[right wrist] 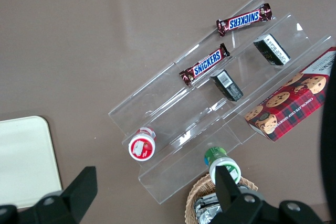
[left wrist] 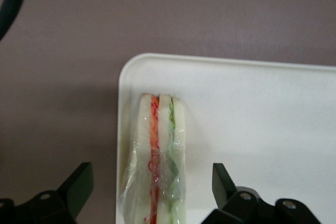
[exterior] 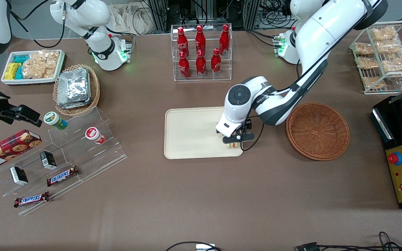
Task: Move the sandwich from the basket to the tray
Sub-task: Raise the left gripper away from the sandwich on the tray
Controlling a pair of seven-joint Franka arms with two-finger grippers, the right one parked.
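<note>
The sandwich (left wrist: pixel 160 156), a clear-wrapped wedge of pale bread with orange-red and green filling, lies on the cream tray (left wrist: pixel 252 124) close to its corner and rim. In the front view it (exterior: pixel 232 145) peeks out under the gripper, at the tray's (exterior: pixel 190 134) corner nearest the basket and the front camera. My left gripper (exterior: pixel 235 140) is low over that corner, open, its fingers (left wrist: pixel 79 184) standing apart on either side of the sandwich without touching it. The reddish-brown wicker basket (exterior: pixel 318 130) sits beside the tray toward the working arm's end, with nothing in it.
A clear rack of red bottles (exterior: pixel 201 52) stands farther from the front camera than the tray. A tan basket of foil packets (exterior: pixel 75 89), a clear stepped stand with snacks (exterior: pixel 68 157) and a white tub (exterior: pixel 33 66) lie toward the parked arm's end. A wire rack (exterior: pixel 384 55) and black box (exterior: pixel 401 153) lie toward the working arm's end.
</note>
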